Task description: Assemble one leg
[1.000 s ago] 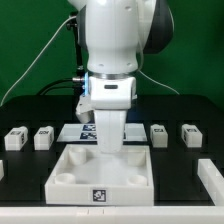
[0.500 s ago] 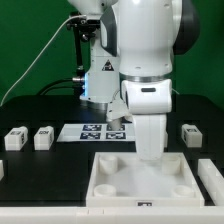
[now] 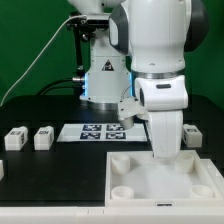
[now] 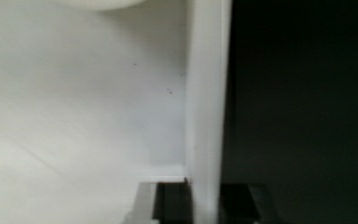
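My pincer point(image 3: 166, 153) is down at the back rim of the big white panel point(image 3: 195, 180). As far as the close, dim wrist view lets me judge, it is clenched on that rim, with the thin wall running between the two dark fingertips point(image 4: 169, 206). It holds no leg. The closest leg point(image 3: 190, 134) lies on the black table point(image 3: 40, 165) right behind my pincer, which hides it in the exterior view. Two more legs point(image 3: 13, 139) point(image 3: 43, 137) lie well away from it on the exterior view's left, past the marker board point(image 3: 95, 132). I expect a leg to be light and stiff, since it is a small hard plastic block that should not give under the pads. Its smooth faces look likely to slip if I pinch only a corner. I would close on two opposite flat sides near the middle and keep clear of the end that has to enter a socket. The exterior view gives me most of the layout of legs, panel sockets and board, but my own hand hides the fingertips there. The wrist view shows none of the legs. What it does show is the rim sitting in the gap between the fingers, with white panel point(image 4: 87, 110) to one side and dark table point(image 4: 309, 100) to the other.
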